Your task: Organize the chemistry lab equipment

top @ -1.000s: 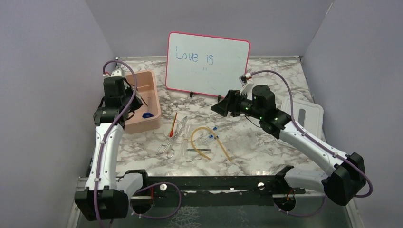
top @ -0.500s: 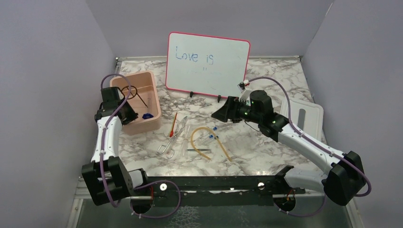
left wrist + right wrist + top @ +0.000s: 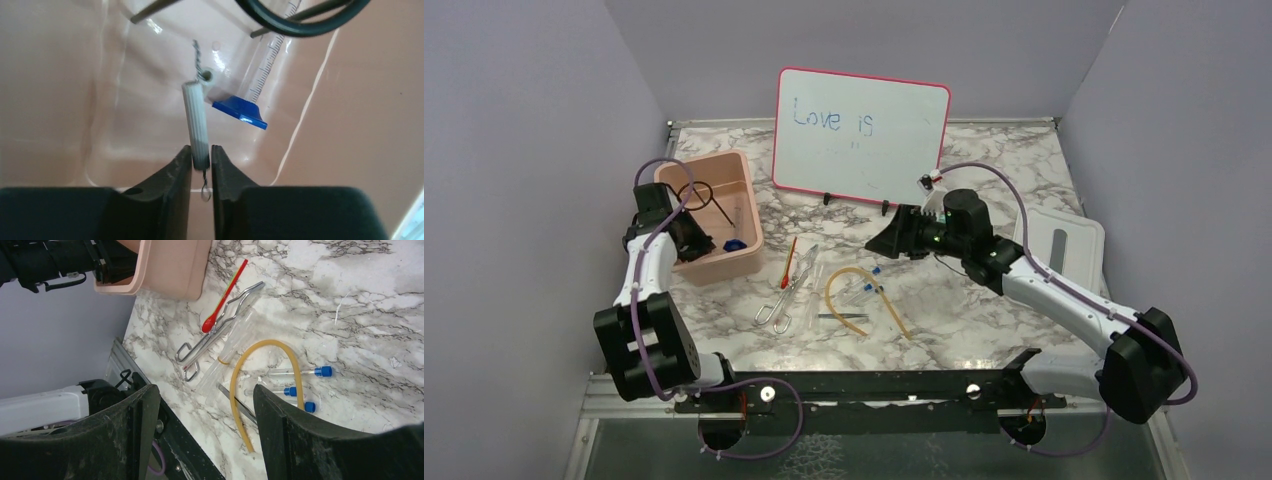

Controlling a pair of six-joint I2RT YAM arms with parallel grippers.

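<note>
My left gripper (image 3: 201, 150) is down inside the pink bin (image 3: 724, 262), its jaws close against the lower end of a white ribbed brush (image 3: 196, 115) that slants toward the bin floor. Beside the brush lie a blue-capped graduated tube (image 3: 240, 110) and the black wire ring tripod (image 3: 300, 25). On the marble lie metal tongs (image 3: 786, 290), a red-tipped spatula (image 3: 789, 265), the tan rubber tube (image 3: 854, 268), blue-capped tubes (image 3: 869, 285) and a thin dark rod (image 3: 844, 316). Above and to the right of this pile hangs my right gripper (image 3: 886, 240), open and holding nothing.
The pink-framed whiteboard (image 3: 861, 135) stands at the back. A white lid (image 3: 1064, 240) lies at the right, under the right arm. The black base rail (image 3: 874, 385) runs along the near edge. Purple walls close in both sides.
The left arm folded down and back, its gripper sinking lower in the bin with the brush; the tripod now shows. The right gripper drifted slightly down toward the pile.
</note>
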